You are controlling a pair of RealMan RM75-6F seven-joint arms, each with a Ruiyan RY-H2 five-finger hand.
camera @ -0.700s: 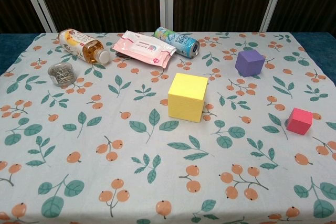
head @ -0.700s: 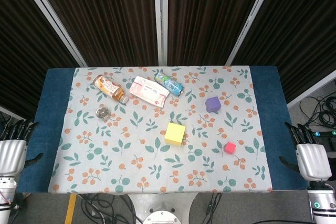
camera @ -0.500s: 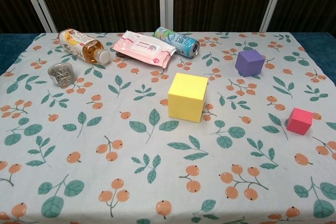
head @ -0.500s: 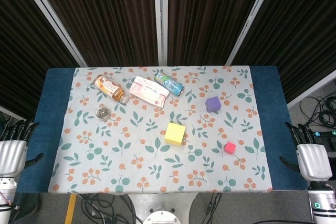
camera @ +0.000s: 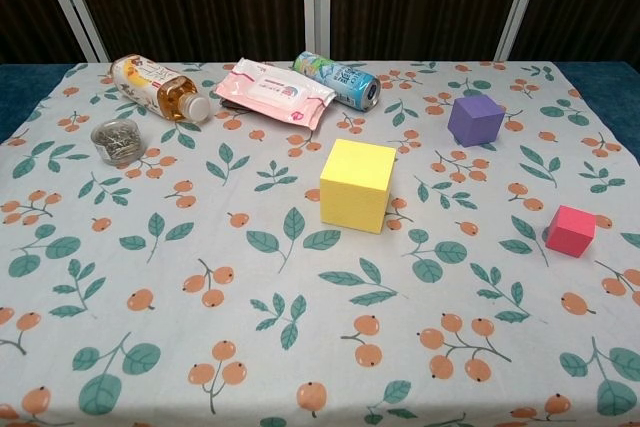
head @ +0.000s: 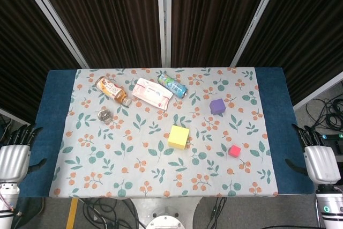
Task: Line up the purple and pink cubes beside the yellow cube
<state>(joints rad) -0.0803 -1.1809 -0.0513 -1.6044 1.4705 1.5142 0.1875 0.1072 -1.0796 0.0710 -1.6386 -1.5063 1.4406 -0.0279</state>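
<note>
Yellow cube (head: 178,137) sits near the middle of the worktop (head: 59,87), on the leaf-and-berry cloth (head: 139,164). Purple cube (head: 217,106) lies beyond it and to the right, well apart; pink cube (head: 234,151), the smallest of the three, lies to the right of the yellow cube and slightly nearer the robot, also apart from it. The three cubes do not touch one another and form no row. Left hand (head: 13,159) hangs off the left edge of the worktop, fingers (head: 21,131) straight, slightly spread and pointing toward the far side, holding nothing. Right hand (head: 320,163) hangs off the right edge in the same posture, fingers (head: 306,133) slightly apart and empty. All cubes lie well away from both sets of fingers; the pink cube is the nearest to the right hand. The chest view shows no hand. Along the far side of the cloth: a bottle (head: 113,90) on its side, a pink wipes pack (head: 152,93), a can (head: 172,85) on its side, and a small jar (head: 104,115) of metallic bits in front of the bottle.
</note>
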